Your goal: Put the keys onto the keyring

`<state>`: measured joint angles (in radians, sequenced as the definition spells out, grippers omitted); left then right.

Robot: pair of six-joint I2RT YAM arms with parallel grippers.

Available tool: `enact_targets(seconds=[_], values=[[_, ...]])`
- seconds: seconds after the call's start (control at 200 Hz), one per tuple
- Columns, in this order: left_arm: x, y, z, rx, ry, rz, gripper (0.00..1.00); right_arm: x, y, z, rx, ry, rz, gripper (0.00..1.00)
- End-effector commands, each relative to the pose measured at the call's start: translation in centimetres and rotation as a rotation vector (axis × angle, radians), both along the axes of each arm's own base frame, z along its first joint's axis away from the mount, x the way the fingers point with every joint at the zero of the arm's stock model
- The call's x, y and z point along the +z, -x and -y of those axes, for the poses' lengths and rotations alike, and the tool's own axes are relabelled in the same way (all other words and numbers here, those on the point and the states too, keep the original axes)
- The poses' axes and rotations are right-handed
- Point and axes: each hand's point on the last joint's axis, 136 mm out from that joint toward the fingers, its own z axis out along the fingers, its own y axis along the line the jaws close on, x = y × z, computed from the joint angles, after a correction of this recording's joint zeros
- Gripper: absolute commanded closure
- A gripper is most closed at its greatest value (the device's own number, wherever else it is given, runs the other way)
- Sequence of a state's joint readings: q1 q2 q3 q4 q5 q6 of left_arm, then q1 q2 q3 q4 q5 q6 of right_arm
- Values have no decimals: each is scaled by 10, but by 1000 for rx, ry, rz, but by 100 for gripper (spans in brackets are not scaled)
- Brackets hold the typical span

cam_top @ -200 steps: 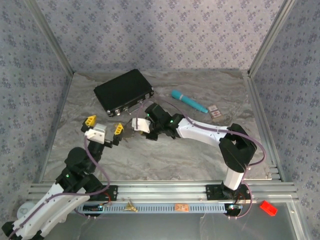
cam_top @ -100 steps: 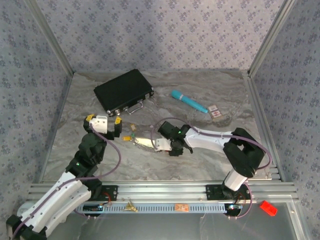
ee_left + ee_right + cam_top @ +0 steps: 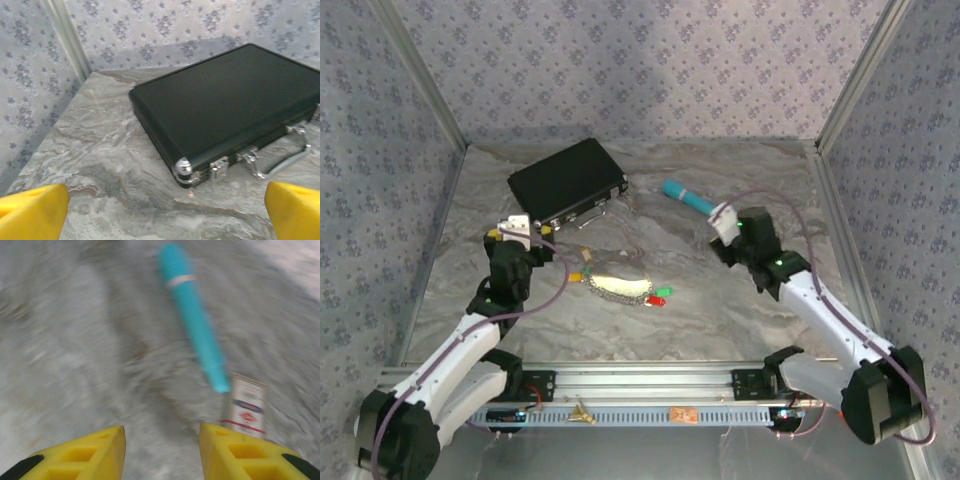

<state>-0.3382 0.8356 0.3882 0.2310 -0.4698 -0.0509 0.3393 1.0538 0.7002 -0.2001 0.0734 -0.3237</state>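
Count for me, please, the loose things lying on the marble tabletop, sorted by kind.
Black case: 1
Teal pen-shaped tool: 1
Small printed card: 1
Chain keyring: 1
Keys that can be made out: 4 (yellow, tan, green, red)
Total: 8

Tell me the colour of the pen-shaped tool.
The tool is teal with a pale band; clearest in right wrist view.

You see the keyring (image 3: 618,288) lying on the bench (image 3: 700,320), with red and green keys (image 3: 658,296) at its right end. The left gripper (image 3: 518,232) is near the case (image 3: 565,181), and the right gripper (image 3: 723,218) is beside the teal tool (image 3: 686,196).
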Motion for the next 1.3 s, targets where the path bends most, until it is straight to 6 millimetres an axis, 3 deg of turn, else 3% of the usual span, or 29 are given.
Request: enact_targets(seconds=[0.0,0.075,0.25,0.38,0.485,0.55,0.73,0.91,1.294], values=[[-4,-12,-9,13,40,28,0,0,-29,47,-286,-198,146,56],[-18,-19,-17,34,50,6,0,-15,-35,67,-332,-226,210,56],[-45,-32,-36,74,64,-18,0,-35,-46,77,-302,-214,316,57],[-59,-43,-40,58,77,-29,0,-65,-52,74,-260,-249,237,60],[-66,-52,-43,47,55,-25,1,-68,-53,89,-293,-336,233,60],[-68,-56,-39,2,37,-29,1,-85,-60,91,-301,-350,200,59],[-94,-64,-48,10,73,-12,0,-86,-65,99,-325,-379,154,58],[-97,-80,-50,11,77,-72,0,-84,-66,99,-328,-383,166,55],[-100,-80,-55,48,77,-97,0,-85,-67,102,-349,-378,166,53]])
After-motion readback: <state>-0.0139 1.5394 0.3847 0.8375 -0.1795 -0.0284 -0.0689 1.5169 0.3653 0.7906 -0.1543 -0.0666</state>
